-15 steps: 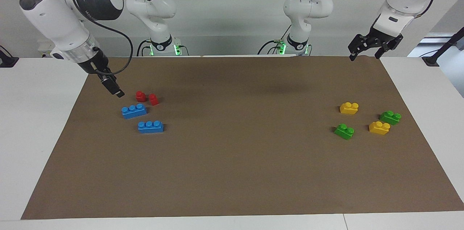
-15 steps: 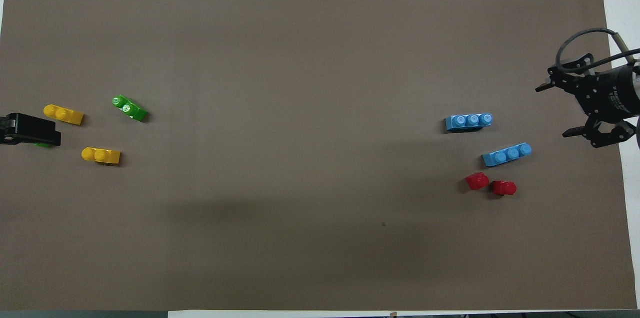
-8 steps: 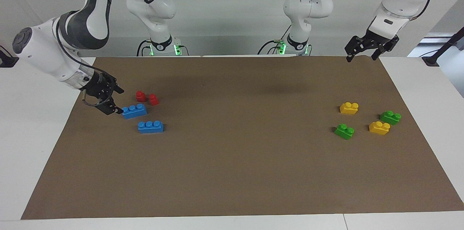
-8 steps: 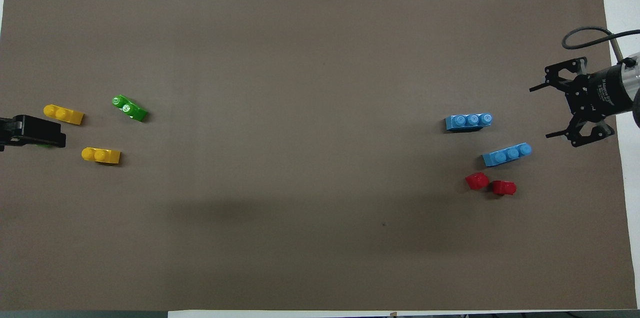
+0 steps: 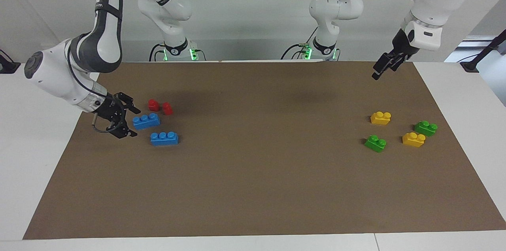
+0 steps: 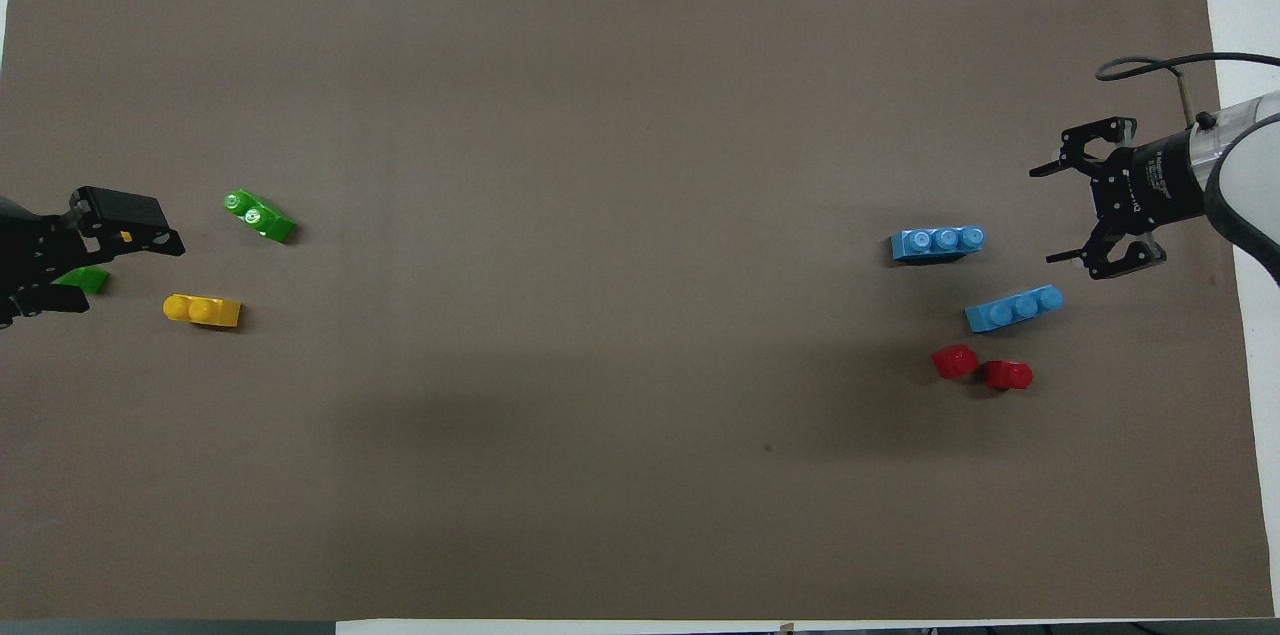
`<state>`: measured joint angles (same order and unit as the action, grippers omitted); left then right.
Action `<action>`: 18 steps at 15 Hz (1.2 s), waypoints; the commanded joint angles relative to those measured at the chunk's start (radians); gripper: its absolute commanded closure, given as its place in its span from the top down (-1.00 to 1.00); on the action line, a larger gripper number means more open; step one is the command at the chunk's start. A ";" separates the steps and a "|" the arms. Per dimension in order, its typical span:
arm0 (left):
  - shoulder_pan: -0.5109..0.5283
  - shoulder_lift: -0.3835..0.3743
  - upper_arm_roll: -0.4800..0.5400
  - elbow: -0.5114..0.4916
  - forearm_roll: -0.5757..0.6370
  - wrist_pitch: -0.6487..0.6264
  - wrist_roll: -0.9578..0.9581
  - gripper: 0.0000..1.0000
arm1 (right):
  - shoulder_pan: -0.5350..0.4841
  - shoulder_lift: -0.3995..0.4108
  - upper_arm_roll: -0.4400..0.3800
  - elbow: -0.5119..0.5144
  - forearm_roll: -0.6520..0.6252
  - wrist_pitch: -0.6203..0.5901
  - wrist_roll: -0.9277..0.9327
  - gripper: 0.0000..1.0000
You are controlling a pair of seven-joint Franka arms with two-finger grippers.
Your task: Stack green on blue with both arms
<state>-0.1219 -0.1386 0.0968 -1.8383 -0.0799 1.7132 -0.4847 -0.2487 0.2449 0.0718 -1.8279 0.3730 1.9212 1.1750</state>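
Hanging low with fingers spread wide and nothing held: right gripper [image 5: 132, 121], just beside the end of the nearer blue brick [image 5: 146, 121]. Second blue brick [image 5: 164, 138] close by, a bit farther from the robots; two red pieces [image 5: 160, 106] near too. Hanging high over the middle of the mat's [image 5: 253, 187] edge at its own end: left gripper [image 5: 377, 73], holding nothing, fingers too hard to see. Well below it, green brick [image 5: 375, 143], other green brick [image 5: 425, 128] and two yellow bricks [image 5: 381, 117].
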 commanded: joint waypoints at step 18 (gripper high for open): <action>0.056 0.329 0.011 0.008 -0.006 0.285 -0.230 1.00 | 0.008 0.062 0.011 -0.152 0.101 0.223 -0.023 1.00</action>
<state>-0.0699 0.1453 0.1062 -1.8538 -0.0802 1.9774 -0.6599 -0.2413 0.3190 0.0801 -1.9413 0.4471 2.1109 1.1733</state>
